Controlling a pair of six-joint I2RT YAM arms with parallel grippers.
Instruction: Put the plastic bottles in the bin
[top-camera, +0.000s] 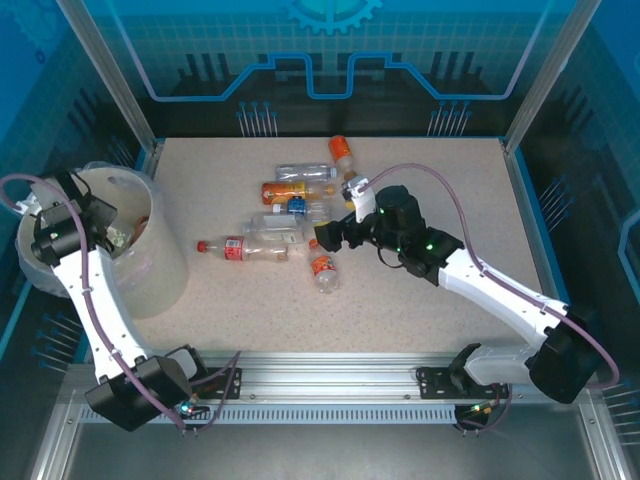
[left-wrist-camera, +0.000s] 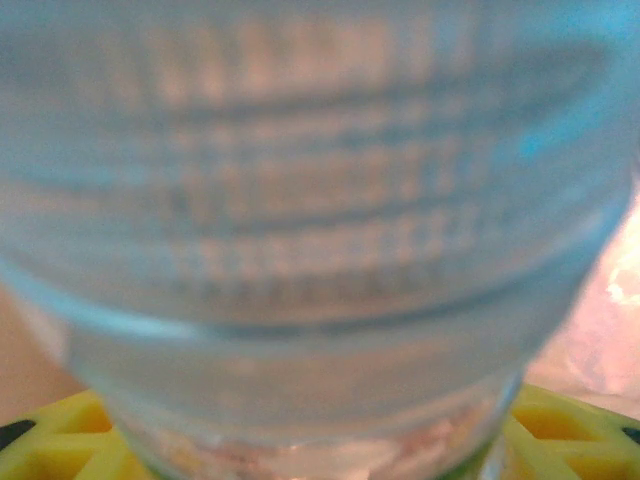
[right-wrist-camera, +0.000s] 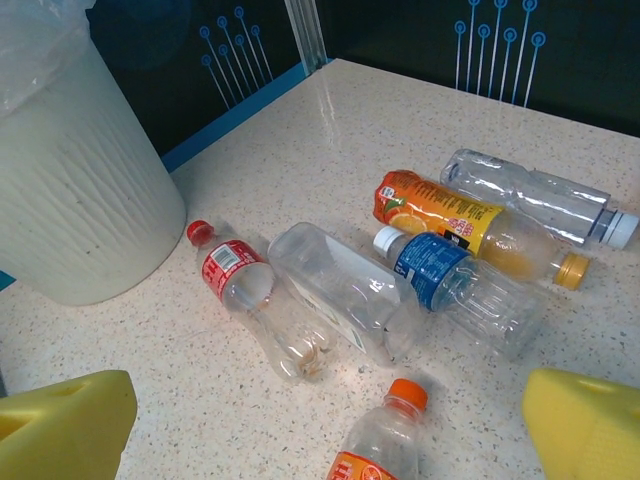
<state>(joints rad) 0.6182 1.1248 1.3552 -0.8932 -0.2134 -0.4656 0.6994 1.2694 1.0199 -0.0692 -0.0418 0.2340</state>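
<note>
Several plastic bottles lie scattered from above, with the left gripper over the bin. Left wrist: fingers clamp a clear bottle; letting go looks next. Right wrist: right gripper spread wide above an orange-capped bottle, needing a descent.

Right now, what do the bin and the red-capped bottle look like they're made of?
Bin: likely matte cream plastic, its wall dull and faintly ribbed. Red-capped bottle: thin, clear, glossy plastic, see-through, with bright highlights and crumpled sides.
</note>
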